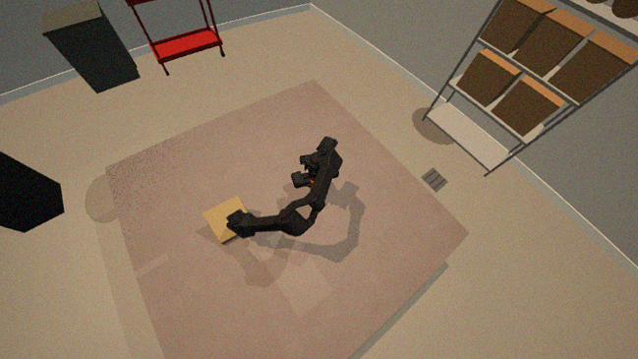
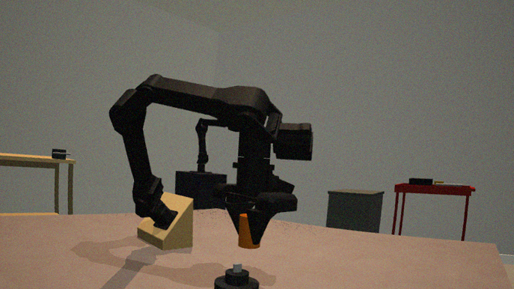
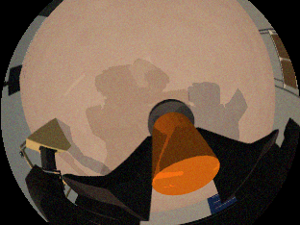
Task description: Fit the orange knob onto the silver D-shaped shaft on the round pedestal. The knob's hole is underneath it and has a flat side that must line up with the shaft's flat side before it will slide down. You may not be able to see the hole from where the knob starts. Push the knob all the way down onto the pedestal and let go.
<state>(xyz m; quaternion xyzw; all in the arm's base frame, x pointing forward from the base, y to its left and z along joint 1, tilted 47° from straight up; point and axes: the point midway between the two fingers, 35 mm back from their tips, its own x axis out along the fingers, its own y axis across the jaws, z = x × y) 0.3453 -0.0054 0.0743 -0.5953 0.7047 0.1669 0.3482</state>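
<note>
Our black arm (image 1: pixel 297 224) (image 2: pixel 187 94) arches over the worktop (image 1: pixel 254 306) (image 2: pixel 20 242) (image 3: pixel 144 38), claw (image 2: pixel 250 239) (image 3: pixel 173 136) pointing down, gripping the orange knob (image 1: pixel 312 181) (image 2: pixel 245 233) (image 3: pixel 185 159) above the pedestal (image 2: pixel 237 287) (image 3: pixel 171 105), inside the worktop's edges.

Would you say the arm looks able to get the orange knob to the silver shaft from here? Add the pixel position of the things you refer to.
Probably yes: the end effector (image 2: pixel 247 237) (image 3: pixel 173 136) grips the knob (image 2: pixel 245 233) (image 3: pixel 185 154) above the shaft (image 2: pixel 237 267), with nothing visible between them.
</note>
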